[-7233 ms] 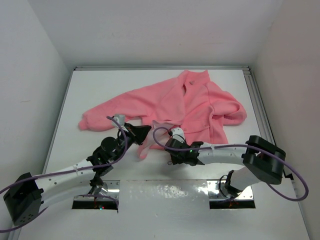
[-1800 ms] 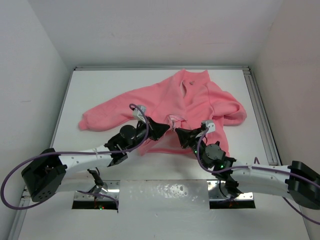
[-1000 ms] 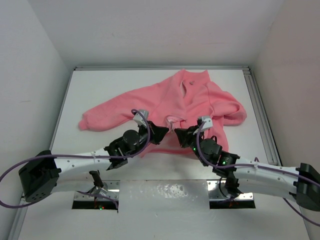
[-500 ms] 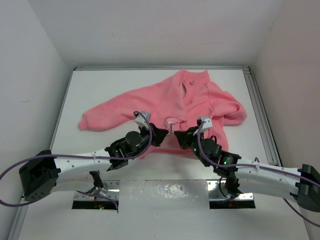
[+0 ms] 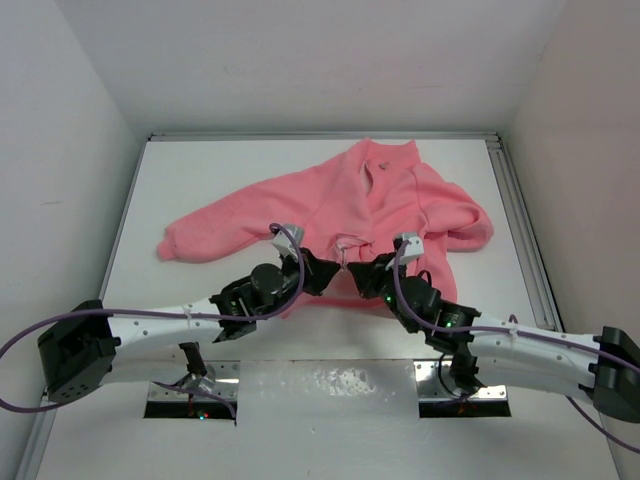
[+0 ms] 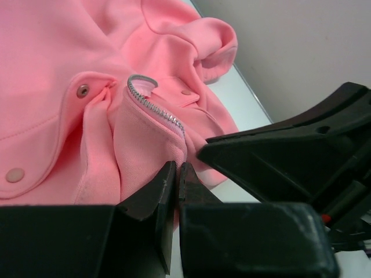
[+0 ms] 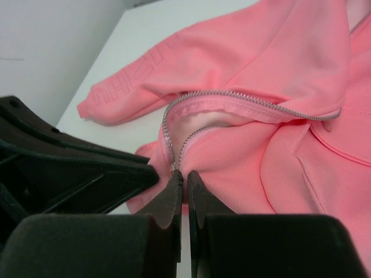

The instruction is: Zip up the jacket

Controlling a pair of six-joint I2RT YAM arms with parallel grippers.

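The salmon-pink jacket (image 5: pixel 385 200) lies spread on the white table, collar at the far side, one sleeve stretched left. Its front zipper (image 7: pixel 243 97) is parted, and the two tooth rows meet at the hem. My left gripper (image 5: pixel 334 273) is shut on a fold of the hem beside a zipper edge (image 6: pixel 155 109). Tip to tip with it, my right gripper (image 5: pixel 353 270) is shut on the jacket just under the small metal slider (image 7: pixel 173 167). The hem stands lifted and bunched between them. The right gripper's fingers (image 6: pixel 278 150) show in the left wrist view.
Metal snaps (image 6: pixel 83 90) sit on the pocket flap. White walls close in the table at the left, back and right, with a metal rail (image 5: pixel 520 230) along the right edge. Bare table (image 5: pixel 200 185) lies left of the jacket.
The left gripper has kept its hold on the hem, and the right one has closed on it and risen. The left one has crept slightly right and nearer, so the two tips now sit closer together.
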